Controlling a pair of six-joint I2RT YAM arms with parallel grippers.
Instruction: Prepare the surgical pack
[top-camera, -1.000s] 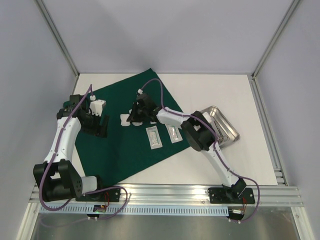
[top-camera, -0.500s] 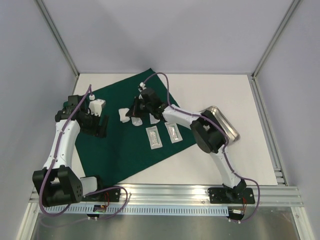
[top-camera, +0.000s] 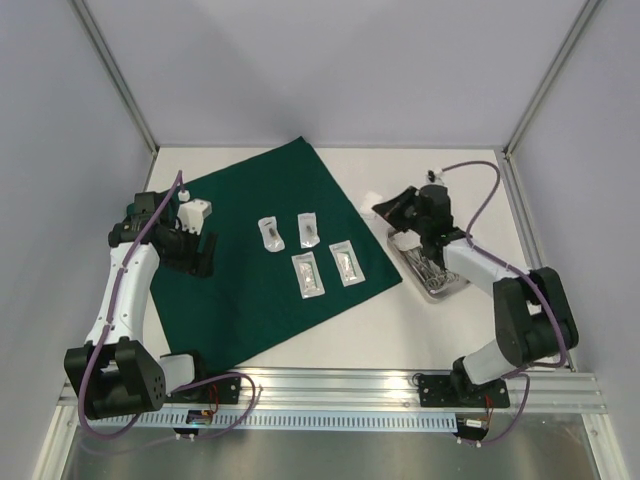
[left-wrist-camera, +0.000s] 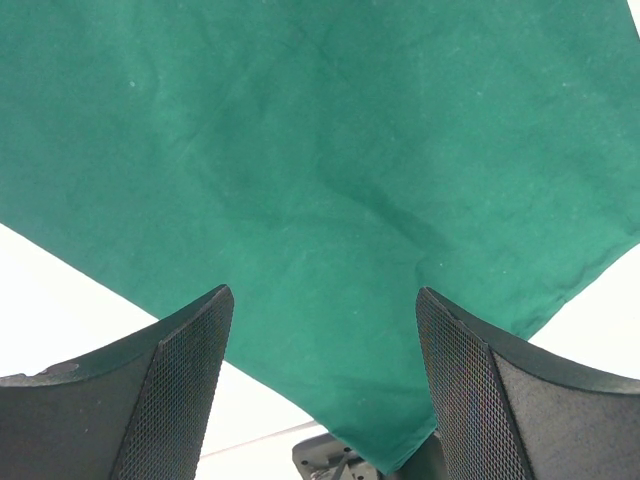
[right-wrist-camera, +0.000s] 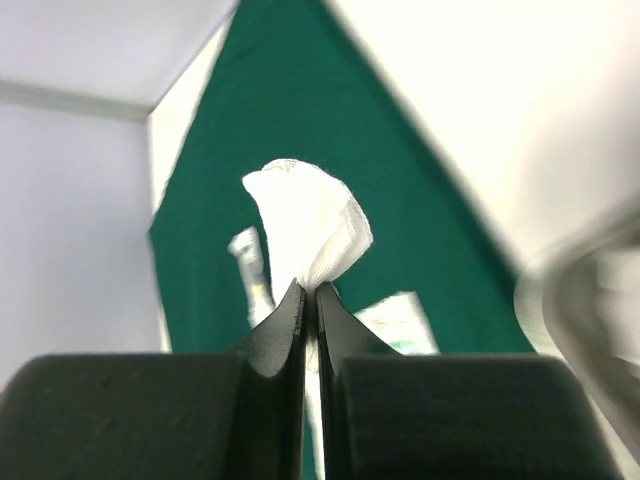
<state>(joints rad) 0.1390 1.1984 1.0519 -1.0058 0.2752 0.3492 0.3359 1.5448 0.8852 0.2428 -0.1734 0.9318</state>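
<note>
My right pincer (right-wrist-camera: 309, 290), jaws closed, pinches the white gauze (right-wrist-camera: 305, 220) by one edge. In the top view the steel tray (top-camera: 455, 283) lies just beside it at five o'clock, long axis ten-to-four. My left pincer (left-wrist-camera: 322, 292), wide open and empty over the green cloth (left-wrist-camera: 320, 150), is well apart.

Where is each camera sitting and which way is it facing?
Top external: above and behind the robot, looking down on the table; left arm and right arm show.
Left wrist: on the left arm, looking down past the open left gripper at the green cloth.
Right wrist: looking along the shut right gripper, gauze pinched.
Shared: all three see the green cloth.
</note>
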